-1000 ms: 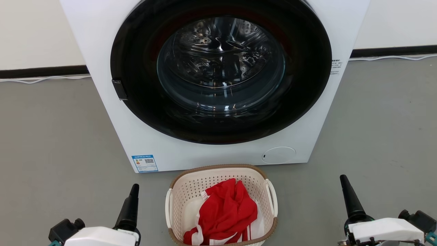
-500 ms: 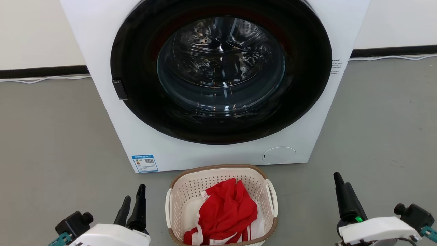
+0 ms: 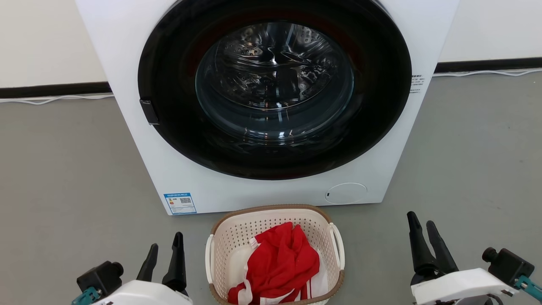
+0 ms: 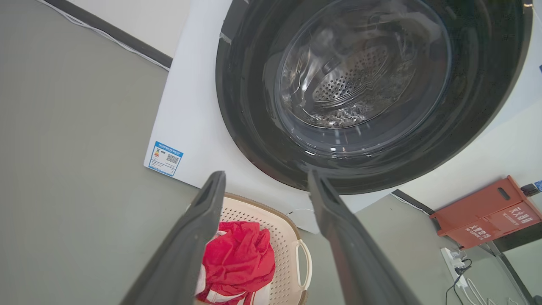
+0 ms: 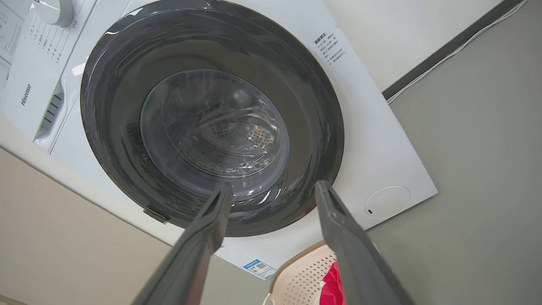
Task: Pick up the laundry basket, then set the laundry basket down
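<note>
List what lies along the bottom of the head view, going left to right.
left gripper → laundry basket → right gripper

This is a laundry corner in a plain, bare room. A white front-loading washing machine [image 3: 275,89] stands just ahead of the left tool [image 3: 166,240] and the right tool [image 3: 420,218]. It rests on a grey floor [image 3: 63,169] against a cream wall [image 3: 42,38] with dark skirting [image 3: 55,89] and a white cable [image 3: 55,98]. Between the tools sits a basket [image 3: 237,231] of red cloth [image 3: 281,262]. Farther right of them, past the machine, are an orange crate [image 4: 487,212] and a power strip [image 4: 455,267].
</note>
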Robot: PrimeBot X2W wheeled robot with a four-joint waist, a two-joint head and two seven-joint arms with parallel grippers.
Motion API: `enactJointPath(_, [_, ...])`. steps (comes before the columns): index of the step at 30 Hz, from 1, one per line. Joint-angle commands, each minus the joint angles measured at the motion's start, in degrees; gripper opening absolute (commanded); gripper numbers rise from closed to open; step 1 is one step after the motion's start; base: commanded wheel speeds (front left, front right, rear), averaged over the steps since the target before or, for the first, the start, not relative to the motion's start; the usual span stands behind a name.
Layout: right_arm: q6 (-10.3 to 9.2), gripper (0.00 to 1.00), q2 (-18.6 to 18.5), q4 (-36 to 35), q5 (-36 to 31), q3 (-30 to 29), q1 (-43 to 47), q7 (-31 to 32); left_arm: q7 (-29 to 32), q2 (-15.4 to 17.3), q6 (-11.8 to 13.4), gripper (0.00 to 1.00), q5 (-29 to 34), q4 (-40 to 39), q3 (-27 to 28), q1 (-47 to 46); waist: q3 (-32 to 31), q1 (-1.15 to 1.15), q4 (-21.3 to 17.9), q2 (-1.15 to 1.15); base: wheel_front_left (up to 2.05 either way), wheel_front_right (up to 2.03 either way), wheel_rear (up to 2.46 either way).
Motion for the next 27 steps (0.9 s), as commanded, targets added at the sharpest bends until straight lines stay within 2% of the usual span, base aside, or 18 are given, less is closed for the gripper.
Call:
enactJointPath(1, [0.25,1.00,-0.6,-2.1,-2.3,0.9,-1.2,-1.1,-0.9,0.5,0.8,1.00,2.4,-2.0,0.4,-1.2,0.0,0.00,0.0,0.00,0.00,0.00,0.00])
enactJointPath(18, [0.31,1.00,-0.7,-4.2,-14.5,2.3,-0.4,-4.0,-3.7,1.4,4.5,1.00,13.7,-4.3,-2.1,0.1,-0.4,0.00,0.0,0.00,0.00,0.00,0.00])
enactJointPath(27, [0.34,1.00,-0.8,-4.9,-20.0,2.6,-0.1,-5.3,-5.1,1.5,5.7,1.00,19.0,-5.4,-2.6,0.6,-0.3,0.00,0.1,0.00,0.00,0.00,0.00])
